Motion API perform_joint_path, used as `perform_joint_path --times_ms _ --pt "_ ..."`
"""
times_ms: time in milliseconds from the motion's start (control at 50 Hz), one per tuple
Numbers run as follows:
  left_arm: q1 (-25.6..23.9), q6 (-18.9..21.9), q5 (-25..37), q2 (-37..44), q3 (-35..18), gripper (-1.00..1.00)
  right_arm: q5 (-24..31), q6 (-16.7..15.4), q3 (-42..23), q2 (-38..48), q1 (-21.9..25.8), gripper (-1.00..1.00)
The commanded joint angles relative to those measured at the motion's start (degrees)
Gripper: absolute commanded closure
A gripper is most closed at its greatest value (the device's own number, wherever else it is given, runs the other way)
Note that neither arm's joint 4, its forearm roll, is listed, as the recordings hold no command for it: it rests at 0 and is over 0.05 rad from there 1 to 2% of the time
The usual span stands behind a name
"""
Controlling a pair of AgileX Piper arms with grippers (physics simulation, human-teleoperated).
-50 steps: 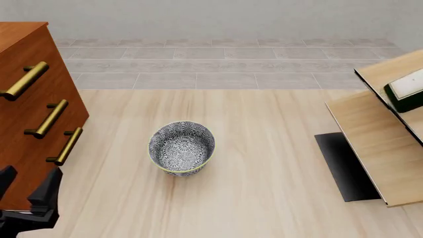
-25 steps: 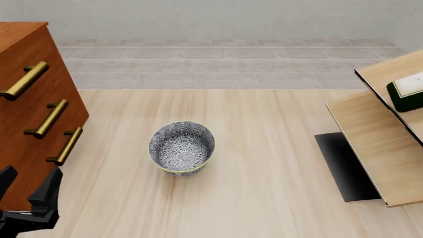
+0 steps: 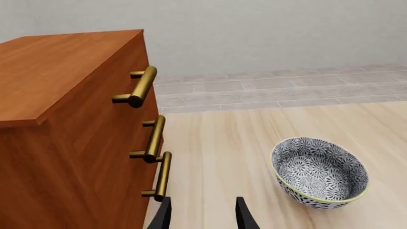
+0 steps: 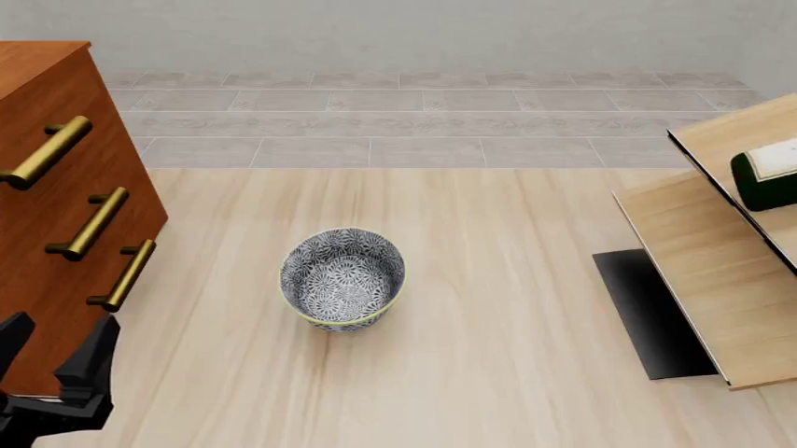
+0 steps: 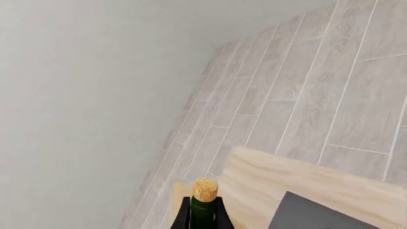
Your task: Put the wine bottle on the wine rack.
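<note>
The wine bottle, dark green with a white label, shows at the right edge of the front view, over the light wood panels of the wine rack. The rack's black base plate lies on the table. In the right wrist view my right gripper is shut on the bottle's green neck, and the tan cork sticks out past the fingers. My left gripper is open and empty at the front left, beside the cabinet. Its fingers also show in the left wrist view.
A grey patterned bowl stands mid-table and also shows in the left wrist view. A reddish-brown drawer cabinet with brass handles fills the left side. A grey tiled floor strip lies beyond the table.
The bottle has shifted slightly to the right at the frame's edge, so less of it shows. The left arm, bowl and cabinet have not moved.
</note>
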Motion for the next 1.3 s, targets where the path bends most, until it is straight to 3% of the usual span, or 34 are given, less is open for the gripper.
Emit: perform_joint_path --times_ms 20,960,980,1300 --pt "-0.1 0.2 -0.5 0.7 0.0 -1.0 0.4 0.2 3.3 2.6 0.6 1.0" --pt "-0.2 0.2 -1.0 1.1 0.0 -1.0 0.6 0.9 1.8 3.1 1.4 1.0" --pt "-0.1 0.1 -0.7 0.7 0.0 -1.0 0.7 0.9 1.8 3.0 1.5 -1.0" --pt "-0.2 0.2 0.3 -0.1 0.0 -1.0 1.2 0.6 1.3 2.7 1.2 -1.0"
